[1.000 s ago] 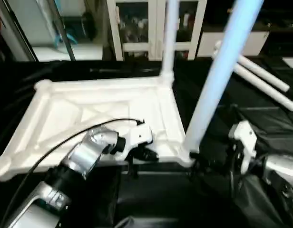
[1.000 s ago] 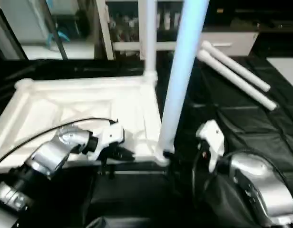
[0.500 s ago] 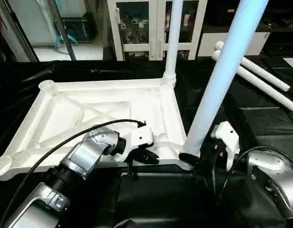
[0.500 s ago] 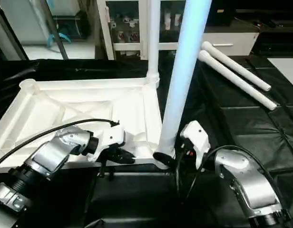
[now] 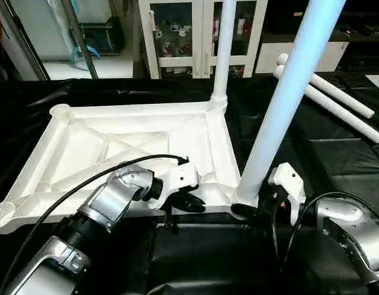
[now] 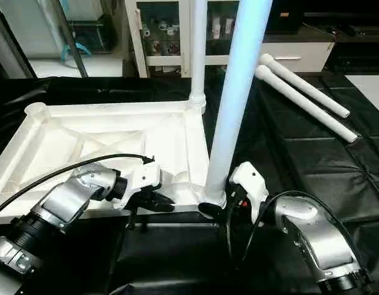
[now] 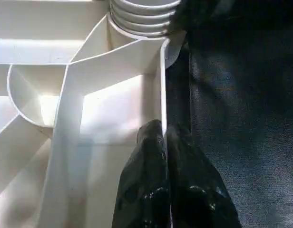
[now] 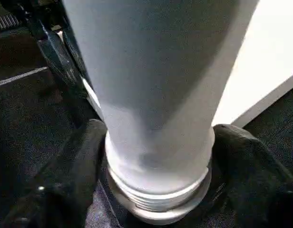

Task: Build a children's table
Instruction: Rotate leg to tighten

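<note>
Tabletop [image 5: 140, 138] upside down, left gripper [image 7: 164, 137] pinching its near rim, right gripper [image 8: 156, 156] fingers straddling near-corner leg [image 5: 282, 104] base, contact unclear.

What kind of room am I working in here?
Likely a lab or workshop: a black-covered work table, white glass-door cabinets stocked with small items behind it, and spare table legs laid out nearby.

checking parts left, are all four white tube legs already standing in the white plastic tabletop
No, two white tube legs lie loose on the black-covered work table, apart from the white plastic tabletop.
</note>
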`<state>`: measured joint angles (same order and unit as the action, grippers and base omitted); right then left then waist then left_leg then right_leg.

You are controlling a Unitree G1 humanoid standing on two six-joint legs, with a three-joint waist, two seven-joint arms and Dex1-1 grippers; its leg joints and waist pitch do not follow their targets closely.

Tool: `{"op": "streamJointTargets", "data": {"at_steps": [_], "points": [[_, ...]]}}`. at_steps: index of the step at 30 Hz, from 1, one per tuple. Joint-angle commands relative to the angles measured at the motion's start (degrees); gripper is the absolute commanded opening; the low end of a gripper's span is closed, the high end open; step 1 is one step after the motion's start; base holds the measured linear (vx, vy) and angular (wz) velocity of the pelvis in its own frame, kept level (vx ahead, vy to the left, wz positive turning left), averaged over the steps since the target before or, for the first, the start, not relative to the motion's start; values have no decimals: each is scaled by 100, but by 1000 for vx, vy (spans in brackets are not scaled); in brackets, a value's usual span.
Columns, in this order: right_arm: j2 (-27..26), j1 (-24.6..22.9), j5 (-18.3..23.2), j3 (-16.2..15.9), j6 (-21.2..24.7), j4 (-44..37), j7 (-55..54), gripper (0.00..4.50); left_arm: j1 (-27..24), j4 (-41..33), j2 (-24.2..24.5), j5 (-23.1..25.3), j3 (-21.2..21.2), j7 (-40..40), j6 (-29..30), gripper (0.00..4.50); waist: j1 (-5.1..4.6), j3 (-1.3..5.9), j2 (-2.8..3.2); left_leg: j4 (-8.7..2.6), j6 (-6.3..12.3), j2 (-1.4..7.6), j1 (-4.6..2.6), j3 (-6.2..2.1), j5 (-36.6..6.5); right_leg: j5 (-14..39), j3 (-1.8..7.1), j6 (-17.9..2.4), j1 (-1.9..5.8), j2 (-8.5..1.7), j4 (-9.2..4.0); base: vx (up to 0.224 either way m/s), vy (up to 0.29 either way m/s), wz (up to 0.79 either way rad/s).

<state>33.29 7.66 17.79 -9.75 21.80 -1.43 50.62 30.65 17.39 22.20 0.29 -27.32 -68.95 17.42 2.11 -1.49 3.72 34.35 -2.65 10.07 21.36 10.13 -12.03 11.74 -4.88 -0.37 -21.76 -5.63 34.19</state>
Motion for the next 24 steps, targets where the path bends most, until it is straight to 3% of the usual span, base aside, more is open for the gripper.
{"op": "streamJointTargets", "data": {"at_steps": [1,13,17,18,19,20,22,24], "points": [[-17,131,-37,-73,-70,73,30,319,-90,120,10,142,-260,-112,71,0,-18,281,-64,-404,563,328,-62,-105,-612,221,280,-1450,262,-330,-320,0,0,0],[-185,224,-133,-134,-105,203,56,273,-98,99,40,134,-258,-151,116,0,-34,269,-72,-416,489,322,-62,-107,-757,428,290,-1424,265,-325,-334,0,0,0],[-538,267,-342,-99,-221,579,-491,272,-91,187,-54,147,-204,20,193,0,-56,250,-77,-432,409,312,-58,-104,-874,666,304,-1389,246,-319,-357,0,0,0],[-712,285,-408,-54,-239,751,-764,272,-61,293,-152,188,-159,215,199,0,-75,228,-101,-458,332,303,-42,-111,-1045,947,306,-1335,250,-319,-385,0,0,0],[-929,301,-488,-10,-304,946,-1095,272,-10,443,-300,238,-98,486,225,0,-103,191,-84,-486,205,291,-63,-112,-1399,1544,308,-1202,216,-310,-439,-51,-4,-7],[-1124,323,-558,29,-358,1120,-1399,272,45,587,-450,281,-31,758,255,0,-122,162,-101,-492,54,278,-135,-114,-1792,2171,317,-1069,165,-316,-519,0,0,0],[-1430,394,-664,112,-403,1401,-1911,272,149,825,-724,332,109,1269,340,0,-185,141,-99,-508,-128,261,-176,-153,-2167,2656,319,-921,126,-309,-563,-26,7,0],[-1644,484,-771,175,-437,1629,-2336,272,231,985,-915,368,202,1634,389,0,-249,123,-93,-526,-190,259,-208,-191,-2511,3010,298,-730,103,-305,-622,-55,17,0]]}}
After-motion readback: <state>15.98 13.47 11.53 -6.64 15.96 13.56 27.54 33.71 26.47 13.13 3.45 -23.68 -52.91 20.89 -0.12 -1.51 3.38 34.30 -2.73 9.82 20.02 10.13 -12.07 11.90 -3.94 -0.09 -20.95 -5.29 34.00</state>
